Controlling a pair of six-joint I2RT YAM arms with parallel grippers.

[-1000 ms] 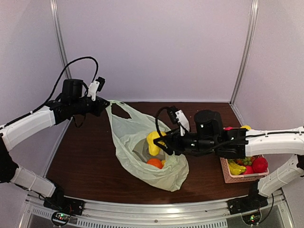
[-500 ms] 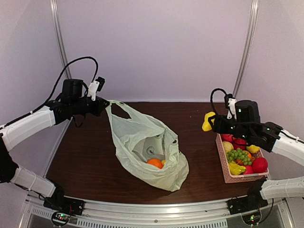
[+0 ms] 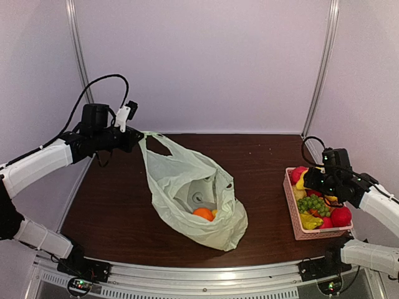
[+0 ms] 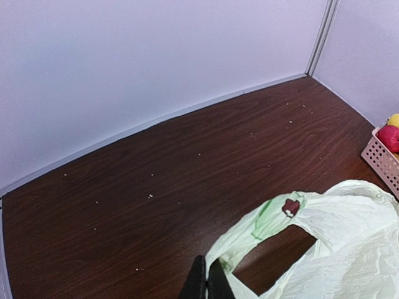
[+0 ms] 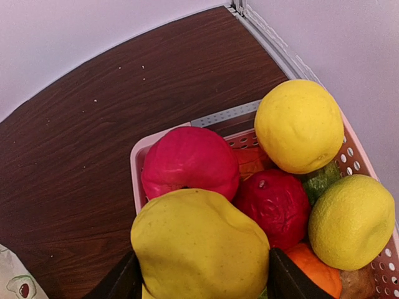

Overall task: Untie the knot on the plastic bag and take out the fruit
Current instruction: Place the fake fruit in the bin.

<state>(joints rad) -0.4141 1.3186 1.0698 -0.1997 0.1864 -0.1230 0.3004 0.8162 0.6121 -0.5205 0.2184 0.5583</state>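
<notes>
- Over the pink basket (image 3: 293, 219) at the table's right edge: a big yellow fruit (image 5: 199, 243) gripped in the right gripper (image 5: 202, 283), jaws spread wide on either side of it.
- Straight beneath: red fruit (image 5: 190, 168) and more yellow ones heaped to the rim, so little flat room for a drop, and some risk of rolling off the pile.
- Well to the left, mid-table: the plastic bag (image 3: 187, 187), mouth gaping upward, an orange (image 3: 203, 213) low inside with a bit of yellow beside it.
- At the far left, raised: the left gripper (image 3: 136, 138), jaws pinched tight on one handle loop (image 4: 262, 221), holding the bag up.
- No knot to be made out; handles apparently apart, though hard to be sure from above.
- For the orange: right arm the free one once emptied, reaching left and down through the mouth, with loose plastic folds in the way.
</notes>
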